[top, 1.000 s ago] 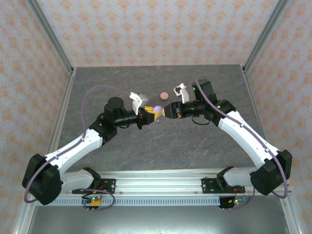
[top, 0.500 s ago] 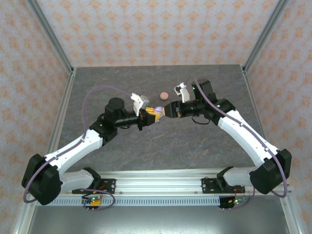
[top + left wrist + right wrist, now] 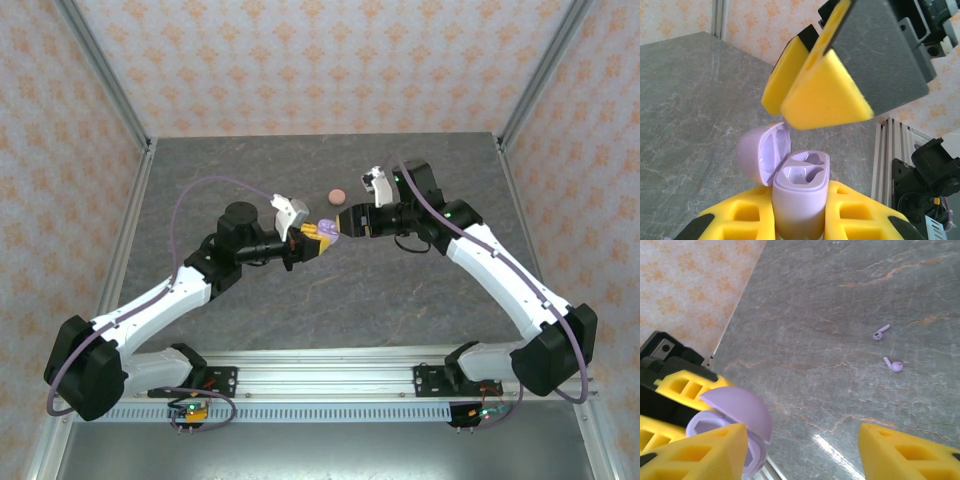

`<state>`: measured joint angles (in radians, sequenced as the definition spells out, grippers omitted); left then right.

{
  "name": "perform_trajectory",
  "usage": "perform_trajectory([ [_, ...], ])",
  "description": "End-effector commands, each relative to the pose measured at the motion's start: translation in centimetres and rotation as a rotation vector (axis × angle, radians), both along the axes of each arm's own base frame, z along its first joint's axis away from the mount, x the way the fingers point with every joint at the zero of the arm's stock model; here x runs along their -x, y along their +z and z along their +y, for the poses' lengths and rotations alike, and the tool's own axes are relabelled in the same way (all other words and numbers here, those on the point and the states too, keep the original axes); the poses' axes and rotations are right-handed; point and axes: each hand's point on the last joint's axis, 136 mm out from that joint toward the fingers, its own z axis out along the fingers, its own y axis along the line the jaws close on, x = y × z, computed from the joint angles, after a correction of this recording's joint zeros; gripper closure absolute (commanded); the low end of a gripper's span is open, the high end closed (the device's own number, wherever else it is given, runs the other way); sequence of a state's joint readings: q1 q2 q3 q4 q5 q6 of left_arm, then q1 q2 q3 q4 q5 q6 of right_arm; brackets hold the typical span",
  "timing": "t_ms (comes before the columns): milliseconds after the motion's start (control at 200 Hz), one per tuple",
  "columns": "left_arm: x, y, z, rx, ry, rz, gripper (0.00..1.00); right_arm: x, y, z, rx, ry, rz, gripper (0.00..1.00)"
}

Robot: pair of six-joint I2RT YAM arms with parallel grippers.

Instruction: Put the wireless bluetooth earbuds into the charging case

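You find the charging case (image 3: pixel 799 199) in the left gripper (image 3: pixel 317 236), the right gripper (image 3: pixel 346 222) just right of it. Two earbuds (image 3: pixel 881 332) (image 3: pixel 894 365) lie on the table (image 3: pixel 400 290); disc (image 3: pixel 337 195) behind.

The lilac charging case (image 3: pixel 799 200) stands upright, pinched between the yellow pads of the left tool (image 3: pixel 800 217) above the desk (image 3: pixel 830 300). Its lid (image 3: pixel 764 152) is swung open, baring two empty wells. A lilac earbud (image 3: pixel 881 332) and a second earbud (image 3: pixel 894 364) lie on the desk, near each other but apart.

Two lilac earbuds (image 3: pixel 881 332) (image 3: pixel 894 364), one lilac case (image 3: pixel 800 195), one pink disc (image 3: pixel 337 195)
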<state>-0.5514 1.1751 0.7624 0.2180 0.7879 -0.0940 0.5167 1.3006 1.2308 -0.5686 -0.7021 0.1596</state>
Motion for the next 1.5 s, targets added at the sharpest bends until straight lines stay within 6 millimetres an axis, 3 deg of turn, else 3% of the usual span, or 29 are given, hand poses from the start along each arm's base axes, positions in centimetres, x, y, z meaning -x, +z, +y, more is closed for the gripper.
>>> perform_trajectory([
  [0, 0.1, 1.3, -0.2, -0.004, -0.01, -0.053, 0.87, -0.8, 0.9, -0.7, 0.029, -0.053, -0.04, 0.38],
  [205, -0.9, -0.1, 0.5, -0.051, 0.06, -0.022, 0.86, -2.4, 0.5, -3.2, 0.098, -0.209, -0.075, 0.38],
  [305, -0.9, -0.6, 0.9, -0.062, 0.085, -0.008, 0.86, -3.2, -0.7, -4.7, 0.157, -0.284, -0.053, 0.38],
  [435, -0.6, -0.9, 1.5, -0.058, 0.114, 0.008, 0.86, -3.2, -2.7, -4.9, 0.196, -0.287, 0.008, 0.38],
  [676, 0.6, -0.6, 3.0, -0.062, 0.153, 0.01, 0.86, -3.3, -7.9, -2.7, 0.201, -0.21, 0.182, 0.45],
  [1011, 1.9, -0.9, 4.8, -0.096, 0.203, -0.002, 0.85, -3.9, -14.2, 2.6, 0.142, -0.099, 0.369, 0.76],
  [1276, 1.8, -0.9, 5.2, -0.1, 0.223, -0.004, 0.85, -3.7, -18.8, 5.0, 0.185, -0.058, 0.483, 0.86],
  [1492, 1.7, -1.0, 5.2, -0.102, 0.228, -0.002, 0.86, -4.1, -20.8, 6.0, 0.187, -0.041, 0.523, 0.89],
])
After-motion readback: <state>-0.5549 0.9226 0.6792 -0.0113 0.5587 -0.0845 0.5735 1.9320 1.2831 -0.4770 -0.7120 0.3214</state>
